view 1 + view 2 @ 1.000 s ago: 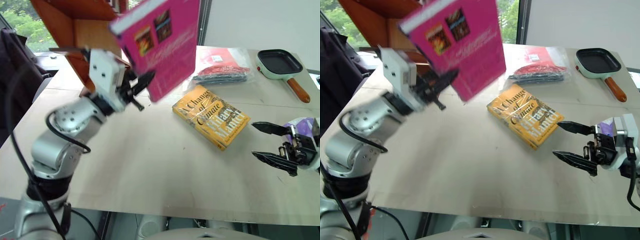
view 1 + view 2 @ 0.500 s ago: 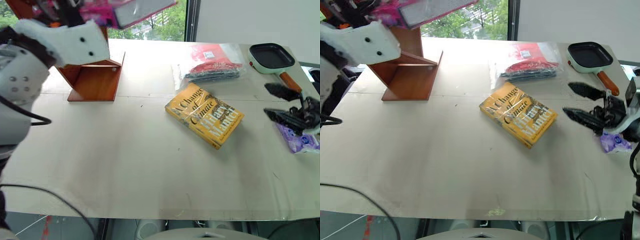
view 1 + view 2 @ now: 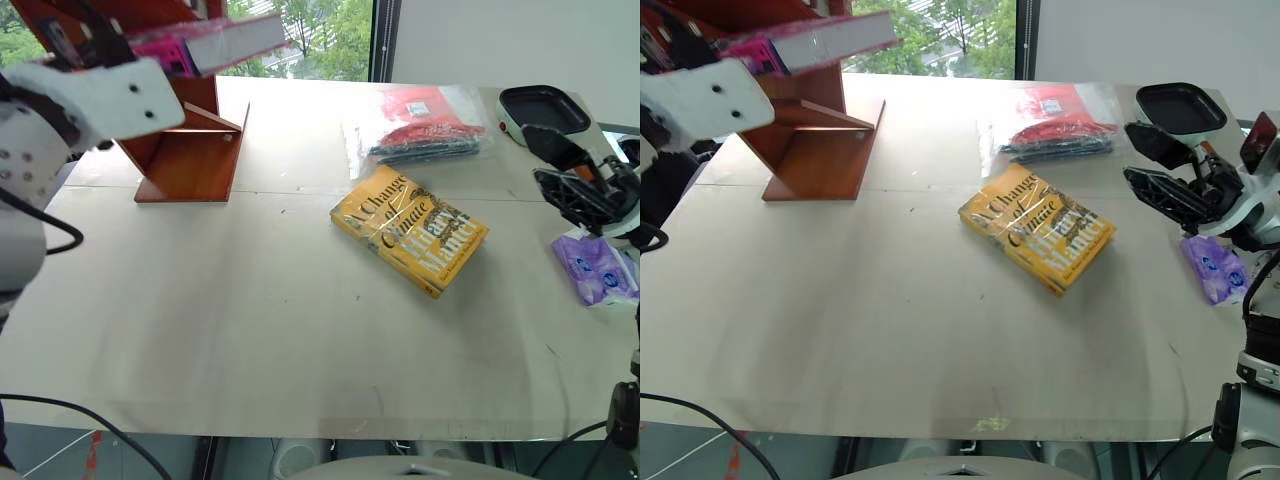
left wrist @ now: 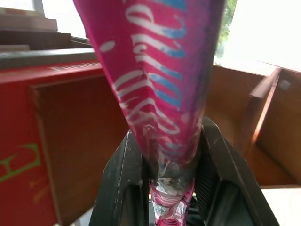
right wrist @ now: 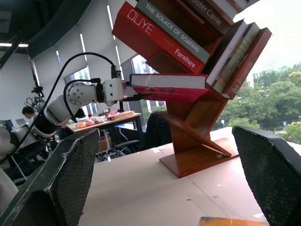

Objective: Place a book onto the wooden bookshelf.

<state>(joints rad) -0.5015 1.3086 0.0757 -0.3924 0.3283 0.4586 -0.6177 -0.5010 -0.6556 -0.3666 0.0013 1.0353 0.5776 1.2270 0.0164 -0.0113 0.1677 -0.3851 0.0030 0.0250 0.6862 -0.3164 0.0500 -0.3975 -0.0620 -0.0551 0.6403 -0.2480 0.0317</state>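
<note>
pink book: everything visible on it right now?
The book is a thick magenta-pink paperback with pale page edges; its spine carries white and blue lettering, seen close in the left wrist view. The left gripper is shut on its spine end, black fingers pinching either side. It is held roughly level, flat side up, off the table, at the wooden bookshelf, reaching in among the slanted boards below the leaning books. Whether it already rests on a ledge cannot be told.
</note>
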